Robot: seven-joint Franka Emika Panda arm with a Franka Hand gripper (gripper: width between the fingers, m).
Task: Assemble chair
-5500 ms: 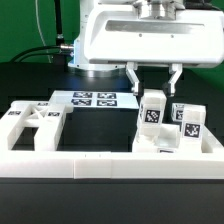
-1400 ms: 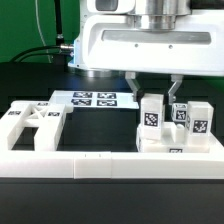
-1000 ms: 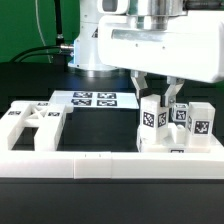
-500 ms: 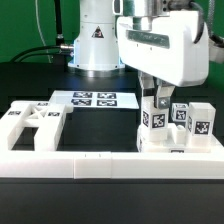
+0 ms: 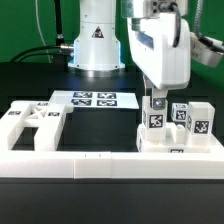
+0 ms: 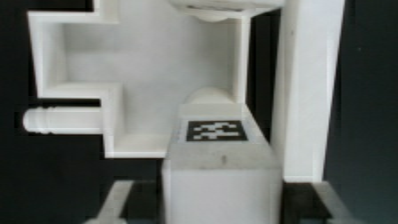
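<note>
A white chair block [image 5: 157,121] with a square tag stands upright at the exterior view's right, on a low white piece [image 5: 148,143]. My gripper [image 5: 157,102] is directly above it, its fingers down around the block's top. In the wrist view the tagged block [image 6: 217,150] fills the space between my fingers [image 6: 121,200], so my gripper [image 6: 217,205] is closed on it. Beyond it lies a white panel [image 6: 107,60] with a round peg [image 6: 54,121]. Two more tagged blocks [image 5: 181,116] [image 5: 198,121] stand to the right.
A flat slotted white panel [image 5: 28,124] lies at the exterior view's left. The marker board [image 5: 88,100] lies behind the middle. A long white border rail [image 5: 70,160] runs along the front. The robot base [image 5: 95,45] stands at the back.
My gripper has turned about its vertical axis and come down lower over the tagged block. The block between my fingers has turned with it.
</note>
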